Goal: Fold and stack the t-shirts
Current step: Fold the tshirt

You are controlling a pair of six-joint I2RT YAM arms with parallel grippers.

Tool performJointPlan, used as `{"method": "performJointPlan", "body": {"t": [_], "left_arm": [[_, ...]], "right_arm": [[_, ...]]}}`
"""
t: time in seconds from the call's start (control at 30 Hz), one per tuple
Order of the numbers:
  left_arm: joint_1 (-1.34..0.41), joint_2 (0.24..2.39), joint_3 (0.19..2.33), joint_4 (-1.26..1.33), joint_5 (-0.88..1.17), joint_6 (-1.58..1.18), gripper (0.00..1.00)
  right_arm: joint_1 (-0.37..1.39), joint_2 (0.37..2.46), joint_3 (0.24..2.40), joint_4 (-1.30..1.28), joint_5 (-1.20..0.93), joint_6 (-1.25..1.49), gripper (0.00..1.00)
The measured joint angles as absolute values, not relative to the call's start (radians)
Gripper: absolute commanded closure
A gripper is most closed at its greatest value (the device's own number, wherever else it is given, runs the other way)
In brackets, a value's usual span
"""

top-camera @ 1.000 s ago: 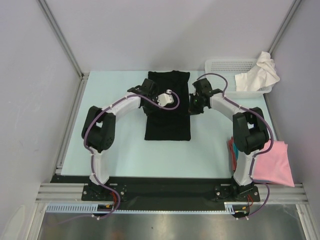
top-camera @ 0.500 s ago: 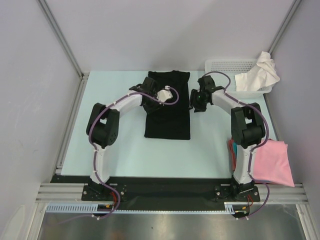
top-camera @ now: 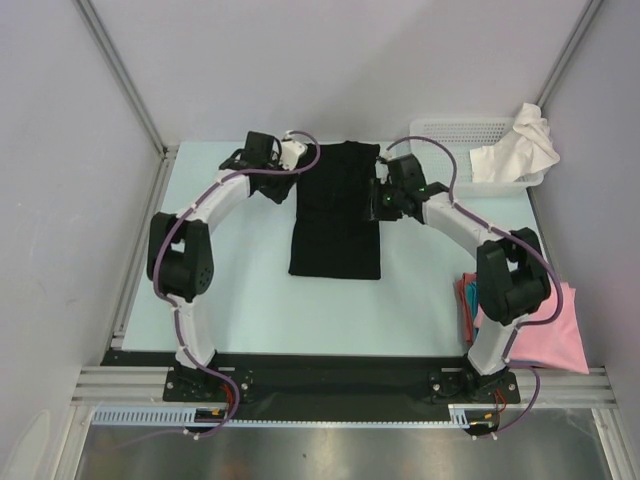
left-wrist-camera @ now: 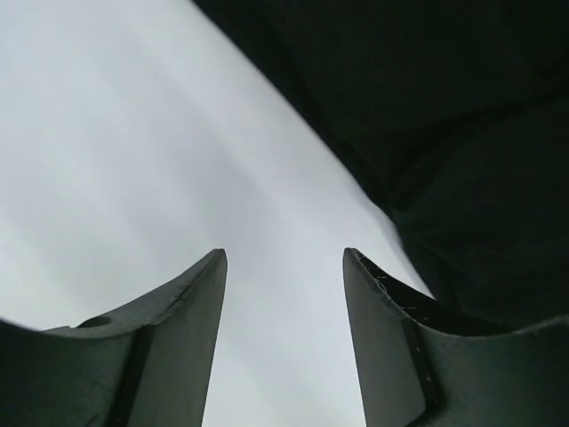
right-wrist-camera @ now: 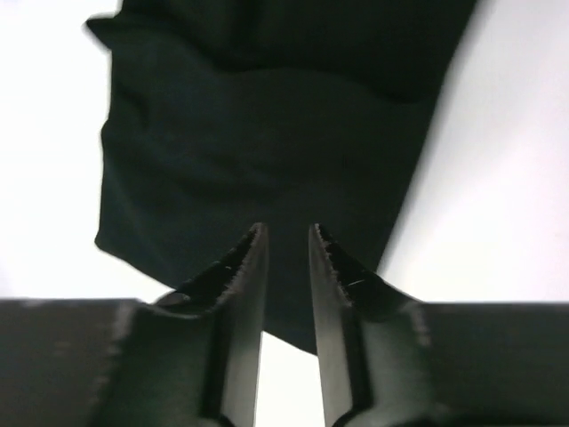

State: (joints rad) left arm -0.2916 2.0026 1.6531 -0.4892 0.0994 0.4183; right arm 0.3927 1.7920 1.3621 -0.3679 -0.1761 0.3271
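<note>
A black t-shirt lies folded into a long strip in the middle of the table. My left gripper hovers open over bare table just off the strip's far left corner. In the left wrist view the open gripper holds nothing, and the black cloth lies to its right. My right gripper is at the strip's right edge. Its jaws stand a narrow gap apart above the black cloth, gripping nothing. A white t-shirt hangs from the basket. Pink and red t-shirts lie near right.
A white mesh basket stands at the back right corner. Grey walls and metal posts close in the table on three sides. The light table surface shows around the black strip.
My left gripper has left the middle of the black t-shirt, gone to its far left corner and opened. My right gripper has opened, then narrowed, and come in to the shirt's right edge.
</note>
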Motion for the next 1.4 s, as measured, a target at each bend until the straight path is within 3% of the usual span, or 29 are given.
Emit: {"method": "performJointPlan", "body": {"t": [0.27,0.43,0.67,0.83,0.93,1.0,1.03,1.13,1.4], "left_arm": [[-0.348,1.888,1.512,-0.496,0.252,0.39,0.4],[-0.361,1.929,1.52,-0.502,0.307,0.364,0.55],[-0.361,2.159,1.671,-0.511,0.286,0.347,0.65],[-0.361,2.224,1.737,-0.506,0.207,0.321,0.59],[-0.361,2.222,1.742,-0.484,0.16,0.292,0.52],[-0.361,2.216,1.741,-0.479,0.136,0.268,0.49],[-0.361,2.21,1.74,-0.478,0.129,0.259,0.49],[-0.361,2.156,1.711,-0.462,0.125,0.239,0.44],[-0.401,1.76,1.382,-0.423,0.215,0.363,0.42]], "right_arm": [[0.415,2.055,1.506,-0.359,-0.267,0.331,0.76],[0.389,2.177,1.612,-0.357,-0.265,0.352,0.79],[0.352,2.218,1.663,-0.344,-0.245,0.4,0.79],[0.334,2.218,1.672,-0.348,-0.223,0.414,0.77],[0.329,2.215,1.68,-0.363,-0.202,0.409,0.73],[0.331,2.198,1.679,-0.391,-0.181,0.401,0.64],[0.333,2.18,1.666,-0.398,-0.167,0.393,0.54],[0.344,2.045,1.549,-0.414,-0.129,0.381,0.44],[0.447,1.671,1.2,-0.441,-0.092,0.396,0.37]]}}
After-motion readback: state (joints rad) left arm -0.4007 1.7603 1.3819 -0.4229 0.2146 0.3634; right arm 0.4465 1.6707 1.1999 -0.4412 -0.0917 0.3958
